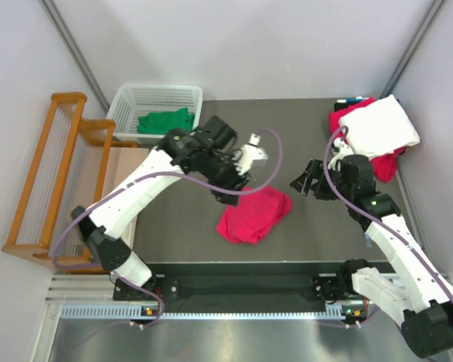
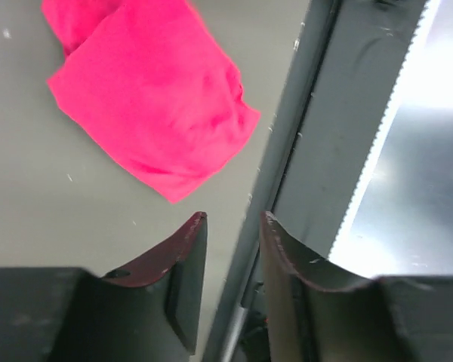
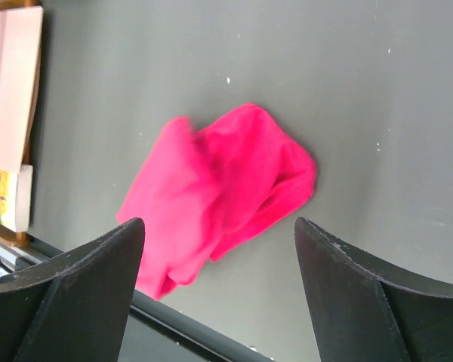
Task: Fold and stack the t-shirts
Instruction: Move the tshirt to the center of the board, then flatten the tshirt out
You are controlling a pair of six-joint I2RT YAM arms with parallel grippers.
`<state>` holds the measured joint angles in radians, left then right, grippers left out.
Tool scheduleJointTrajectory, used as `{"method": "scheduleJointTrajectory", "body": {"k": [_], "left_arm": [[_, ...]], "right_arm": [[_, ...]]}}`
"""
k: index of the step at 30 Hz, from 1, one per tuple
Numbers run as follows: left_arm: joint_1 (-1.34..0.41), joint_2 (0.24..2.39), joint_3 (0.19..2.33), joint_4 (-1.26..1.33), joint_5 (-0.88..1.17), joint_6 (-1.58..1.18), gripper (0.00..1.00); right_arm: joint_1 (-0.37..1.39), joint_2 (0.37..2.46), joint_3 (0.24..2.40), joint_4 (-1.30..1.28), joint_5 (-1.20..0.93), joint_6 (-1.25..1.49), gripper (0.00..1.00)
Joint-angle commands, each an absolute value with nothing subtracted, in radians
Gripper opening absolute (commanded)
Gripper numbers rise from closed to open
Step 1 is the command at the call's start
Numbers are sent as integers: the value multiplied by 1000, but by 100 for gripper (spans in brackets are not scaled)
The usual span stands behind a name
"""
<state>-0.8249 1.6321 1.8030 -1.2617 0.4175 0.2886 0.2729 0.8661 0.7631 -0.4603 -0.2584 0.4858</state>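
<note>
Crimson t-shirt: bunched mid-table, long axis slanting near-left to far-right
Left gripper: slightly parted, empty, just at the shirt's far-left edge; nearer arm
Right gripper: spread wide, empty, apart on the shirt's right

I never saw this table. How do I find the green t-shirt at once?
At the far left corner of the dark table stands a white lattice basket, beside a wooden rack. The green t-shirt lies inside it. It is the only green cloth; the pink shirt and the white shirt lie outside the basket.
</note>
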Motion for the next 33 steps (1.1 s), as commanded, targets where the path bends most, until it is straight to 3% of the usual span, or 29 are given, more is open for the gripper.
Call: {"method": "scheduleJointTrajectory", "body": {"k": [1, 6, 9, 13, 20, 27, 33], "left_arm": [[-677, 1482, 1729, -1295, 566, 330, 42], [-531, 1370, 1583, -1188, 589, 279, 60], [-480, 1359, 1461, -1011, 543, 161, 63], [-477, 1440, 1410, -954, 623, 100, 65], [-491, 1583, 1413, -876, 534, 6, 65], [-554, 1701, 1440, -821, 486, -24, 62], [-623, 1854, 1531, -864, 474, -29, 63]], "right_arm": [[285, 894, 825, -417, -258, 457, 80], [287, 928, 815, -411, -238, 449, 82], [284, 960, 801, -405, -215, 439, 83], [284, 1015, 802, -382, -183, 420, 81], [273, 1141, 769, -281, -199, 449, 73], [268, 1270, 762, -218, -222, 471, 57], [267, 1321, 767, -215, -242, 479, 55]]}}
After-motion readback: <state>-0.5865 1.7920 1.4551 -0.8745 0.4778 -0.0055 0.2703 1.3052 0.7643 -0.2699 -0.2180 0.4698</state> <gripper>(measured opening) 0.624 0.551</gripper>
